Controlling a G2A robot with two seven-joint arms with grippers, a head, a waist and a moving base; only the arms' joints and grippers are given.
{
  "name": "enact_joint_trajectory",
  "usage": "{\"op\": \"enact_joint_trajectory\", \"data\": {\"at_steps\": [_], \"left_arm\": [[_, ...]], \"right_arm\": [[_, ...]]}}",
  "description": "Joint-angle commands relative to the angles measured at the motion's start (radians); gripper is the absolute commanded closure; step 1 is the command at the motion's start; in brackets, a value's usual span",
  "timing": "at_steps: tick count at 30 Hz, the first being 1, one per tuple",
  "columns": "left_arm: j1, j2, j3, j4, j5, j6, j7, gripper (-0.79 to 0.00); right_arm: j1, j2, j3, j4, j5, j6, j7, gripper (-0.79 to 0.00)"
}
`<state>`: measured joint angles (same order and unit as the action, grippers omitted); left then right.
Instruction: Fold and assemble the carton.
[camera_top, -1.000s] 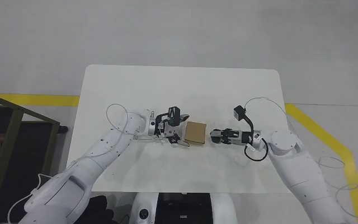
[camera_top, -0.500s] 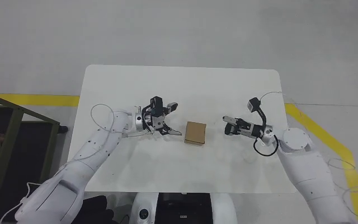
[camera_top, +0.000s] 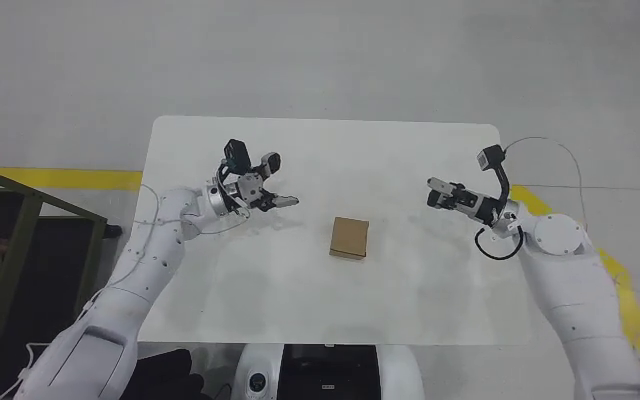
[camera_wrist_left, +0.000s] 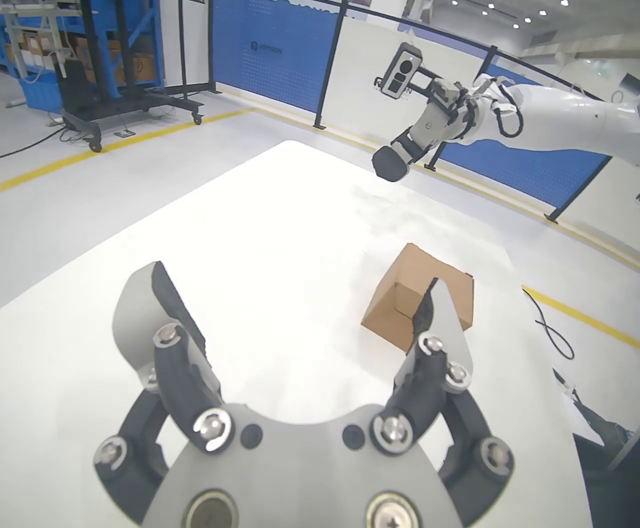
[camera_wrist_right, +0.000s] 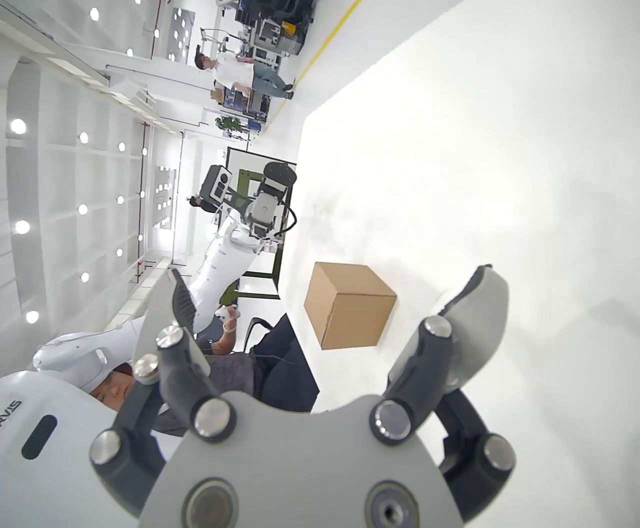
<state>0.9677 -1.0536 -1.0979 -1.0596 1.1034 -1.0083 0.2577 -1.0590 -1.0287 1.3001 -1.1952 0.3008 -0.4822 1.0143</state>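
At the table's middle: the carton (camera_top: 349, 238) (camera_wrist_left: 395, 305) (camera_wrist_right: 347, 305) stands alone as a brown box with its side toward the left gripper open, resting flat on the white table (camera_top: 400, 140).
Carton since a second ago: same spot, same orientation.
Left gripper (camera_top: 278, 182) (camera_wrist_left: 295, 277): a second ago it pressed against the carton's left side. It has since pulled away toward the far left part of the table and is now well apart from the box. Its fingers are spread wide and hold nothing.
Right gripper (camera_top: 432, 192) (camera_wrist_right: 330, 274): it was at the carton's right side a second ago. It has drawn back toward the table's right edge and is now well apart from the box. Its fingers are also spread and hold nothing. In the left wrist view it hangs above the table beyond the carton.
Between each gripper and the carton: white table top.
Around the table: a yellow floor line (camera_top: 70, 178) runs past on the left, and a dark green frame (camera_top: 30, 215) stands on the floor by the table's left side.
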Motion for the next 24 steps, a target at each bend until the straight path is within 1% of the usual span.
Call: {"op": "enact_joint_trajectory", "data": {"at_steps": [1,7,12,18,24], "left_arm": [[0.004,0.007,-0.028,-0.008,-0.053,0.001,-0.063,-0.785],[0.034,0.033,-0.115,-0.03,-0.232,0.006,-0.234,-0.785],[0.079,0.056,-0.191,-0.061,-0.342,0.045,-0.341,-0.785],[0.148,0.083,-0.287,-0.137,-0.425,0.081,-0.423,-0.785],[0.197,0.099,-0.349,-0.214,-0.477,0.106,-0.47,-0.785]], "right_arm": [[0.021,0.001,0.004,0.009,-0.006,-0.008,0.002,-0.785],[0.074,0.004,0.015,0.017,-0.036,-0.027,0.005,-0.785],[0.123,0.01,0.03,0.02,-0.069,-0.039,0.008,-0.785],[0.168,0.017,0.052,0.021,-0.087,-0.04,0.011,-0.785],[0.189,0.02,0.056,0.03,-0.096,-0.047,0.006,-0.785]]}}
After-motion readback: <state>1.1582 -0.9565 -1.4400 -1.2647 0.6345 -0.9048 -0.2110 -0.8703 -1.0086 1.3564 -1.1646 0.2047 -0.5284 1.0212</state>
